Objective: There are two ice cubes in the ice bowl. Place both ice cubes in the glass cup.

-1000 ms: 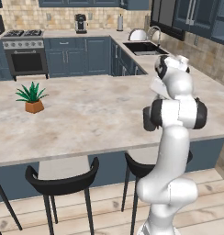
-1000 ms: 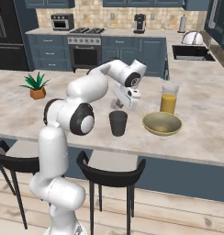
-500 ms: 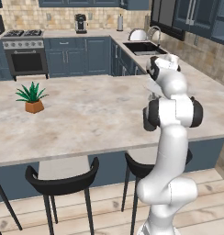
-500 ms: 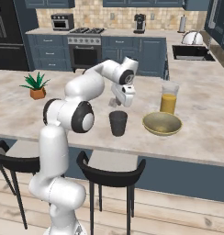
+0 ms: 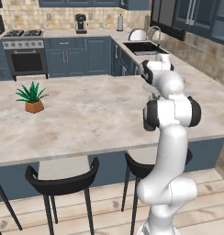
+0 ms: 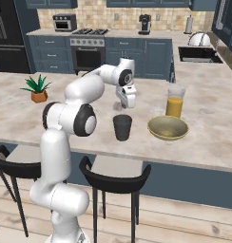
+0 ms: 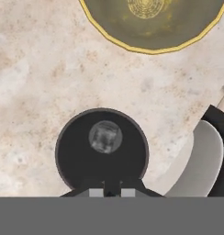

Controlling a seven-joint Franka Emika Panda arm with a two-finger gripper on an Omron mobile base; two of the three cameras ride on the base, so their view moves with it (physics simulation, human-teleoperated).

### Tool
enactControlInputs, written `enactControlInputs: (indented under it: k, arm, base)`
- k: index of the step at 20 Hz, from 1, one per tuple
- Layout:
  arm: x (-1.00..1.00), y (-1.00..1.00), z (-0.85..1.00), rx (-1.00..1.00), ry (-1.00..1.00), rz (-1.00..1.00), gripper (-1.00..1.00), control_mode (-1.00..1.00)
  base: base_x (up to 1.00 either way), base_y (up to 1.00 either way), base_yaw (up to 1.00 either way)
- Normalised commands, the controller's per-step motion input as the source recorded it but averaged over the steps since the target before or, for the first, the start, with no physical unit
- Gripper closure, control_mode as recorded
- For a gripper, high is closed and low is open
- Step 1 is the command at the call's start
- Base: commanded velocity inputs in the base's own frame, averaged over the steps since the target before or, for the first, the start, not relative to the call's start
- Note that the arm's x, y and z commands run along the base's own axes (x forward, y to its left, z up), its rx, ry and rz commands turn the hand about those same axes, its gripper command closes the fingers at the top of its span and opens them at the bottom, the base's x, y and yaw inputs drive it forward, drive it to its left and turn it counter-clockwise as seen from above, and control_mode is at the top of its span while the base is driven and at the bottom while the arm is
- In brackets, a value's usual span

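Seemingly the drop-off step is in hand: at the centre of the right base view the end effector point(image 6: 122, 107) hangs just above the dark grey glass cup point(image 6: 122, 127), and the hand view shows a pale ice cube point(image 7: 105, 137) lying on the cup's bottom. Whether its fingers are parted or clenched cannot be told. The olive-tan ice bowl point(image 6: 168, 128) sits right of the cup on the table point(image 6: 208, 118), beside a glass of orange juice point(image 6: 174, 100); its visible part looks empty. Next, judging so, comes checking the bowl for a remaining cube. No writing is legible.
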Motion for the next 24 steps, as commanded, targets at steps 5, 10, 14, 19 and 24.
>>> enactControlInputs:
  k: [5, 10, 14, 19, 24]
  arm:
    - [0.0, 0.0, -0.16, -0.18, 0.0, -0.03, 1.0, -1.0]
    - [0.0, 0.0, -0.02, -0.01, 0.0, 0.0, 1.0, -1.0]
    - [0.0, 0.0, -0.18, 0.0, 0.0, 0.0, 1.0, -1.0]
    - [0.0, 0.0, -0.23, 0.0, 0.0, 0.0, 1.0, -1.0]
    - [0.0, -0.01, -0.18, 0.0, 0.0, 0.0, 1.0, -1.0]
  base:
    - [0.0, 0.0, 0.0]
    - [0.0, 0.0, 0.0]
    - [0.0, 0.0, 0.0]
    - [0.0, 0.0, 0.0]
    - [0.0, 0.0, 0.0]
